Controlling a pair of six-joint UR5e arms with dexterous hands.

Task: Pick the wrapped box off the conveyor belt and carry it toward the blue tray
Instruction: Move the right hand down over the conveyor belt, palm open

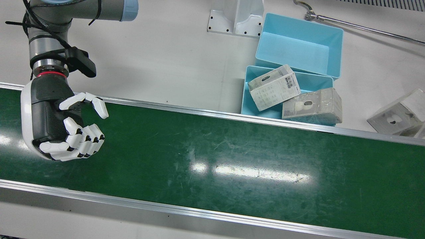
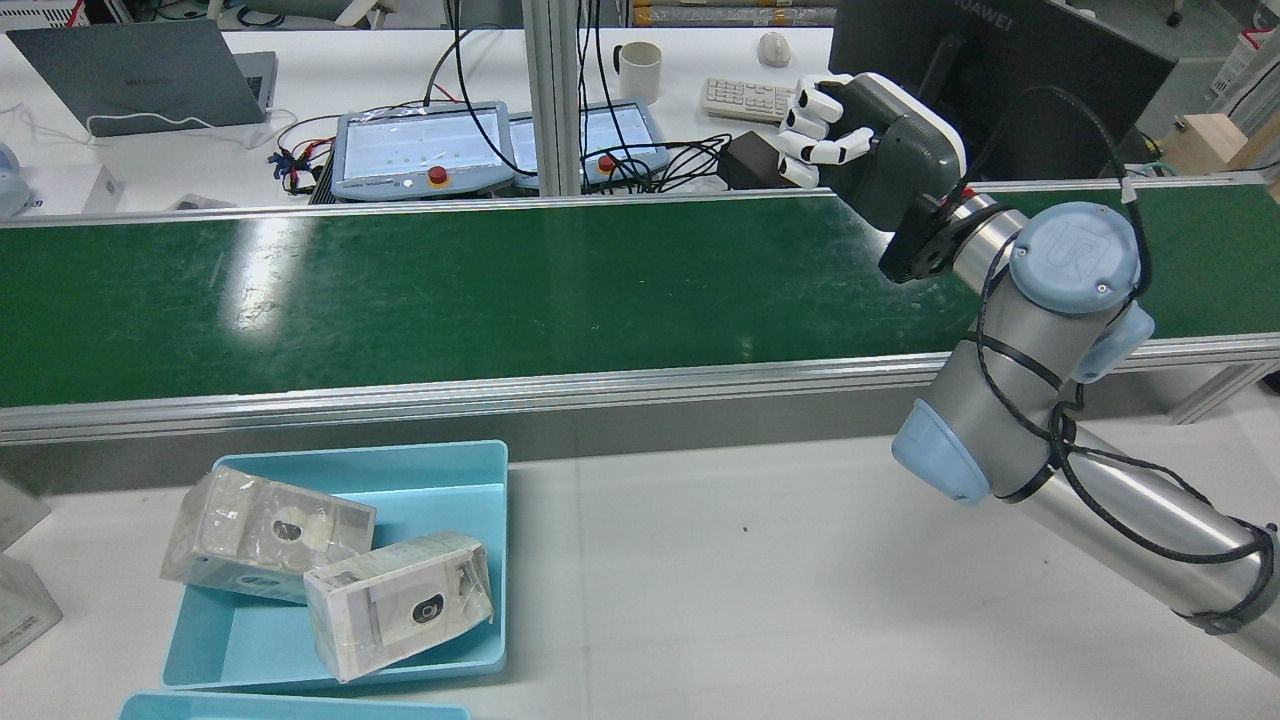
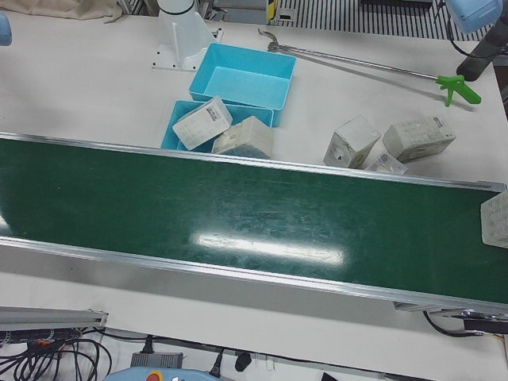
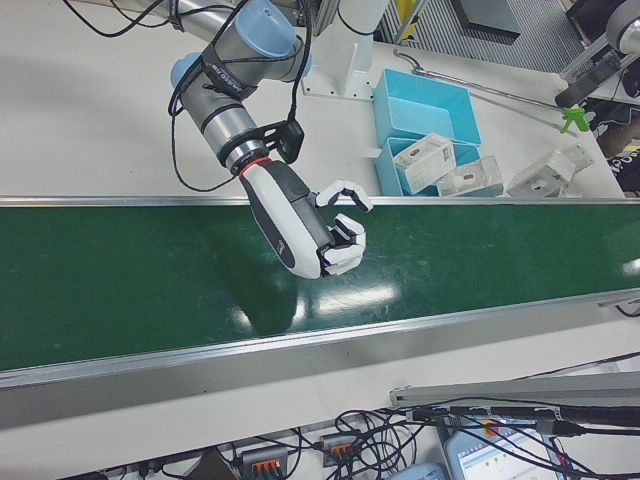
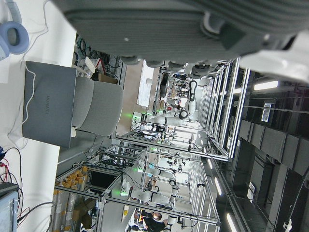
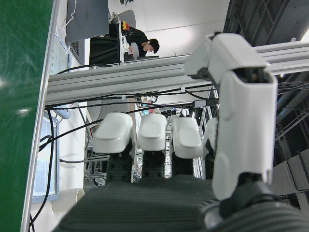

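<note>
right hand (image 1: pixel 63 126): hovering above the green conveyor belt (image 1: pixel 212 156), fingers curling partway with a gap to the thumb, holding nothing.
left hand: showing only as a dark underside at the top of its own camera (image 5: pixel 193 29); whether its fingers are spread or curled cannot be told.
wrapped box (image 3: pixel 495 219): sitting at the far end of the belt in the left-front view, cut off by the edge of that view, well apart from the right hand; no hand is touching it.
risk, timing: the box is probably travelling toward the hand, and curling the fingers too early or too late could be knocking it aside rather than gripping it.
risk, wrap: the clear film looks slick, so a loose grasp could be letting the box slip during the carry.
risk, landing: the near tray is looking crowded already.
near blue tray (image 1: pixel 247 86): holding two wrapped boxes, one (image 1: pixel 274 87) leaning tilted, one (image 1: pixel 312 105) overhanging the belt-side rim.
far blue tray (image 1: pixel 300 43): standing empty, touching the near one.
loose boxes (image 3: pixel 385 143): lying on the table beside the belt, outside any tray.
</note>
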